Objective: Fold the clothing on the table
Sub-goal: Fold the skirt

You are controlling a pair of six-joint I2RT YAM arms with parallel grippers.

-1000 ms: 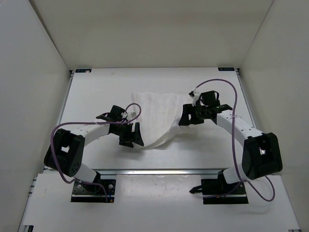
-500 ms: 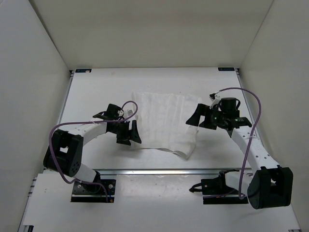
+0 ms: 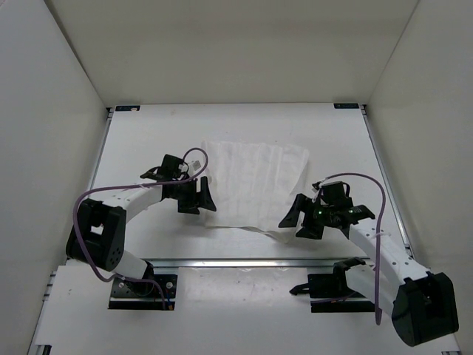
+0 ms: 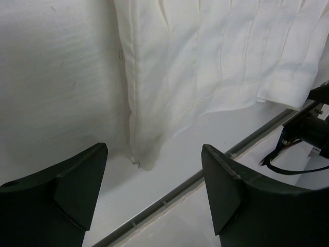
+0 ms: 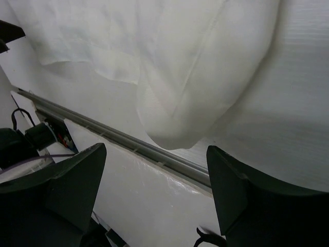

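Note:
The clothing (image 3: 251, 183), a thin wrinkled white garment, lies spread on the table (image 3: 148, 148), with one folded corner drooping toward the near rail. My left gripper (image 3: 201, 205) hovers at its left edge, open and empty. In the left wrist view the clothing (image 4: 205, 62) ends in a seamed corner just ahead of the open left gripper (image 4: 154, 190). My right gripper (image 3: 296, 223) stands open by the garment's near right corner, apart from it. The right wrist view shows the clothing (image 5: 180, 77) with a rounded lobe ahead of the empty right gripper (image 5: 157, 190).
An aluminium rail (image 3: 244, 260) runs along the table's near edge, close under both grippers, and shows as the rail (image 4: 205, 175) and the rail (image 5: 128, 141) in the wrist views. Plain white walls enclose the sides and back. Purple cables loop over both arms.
My right gripper let go of the garment's right side and drew back toward the near right. The cloth dropped and now lies spread out. The left gripper shifted slightly away from the near edge.

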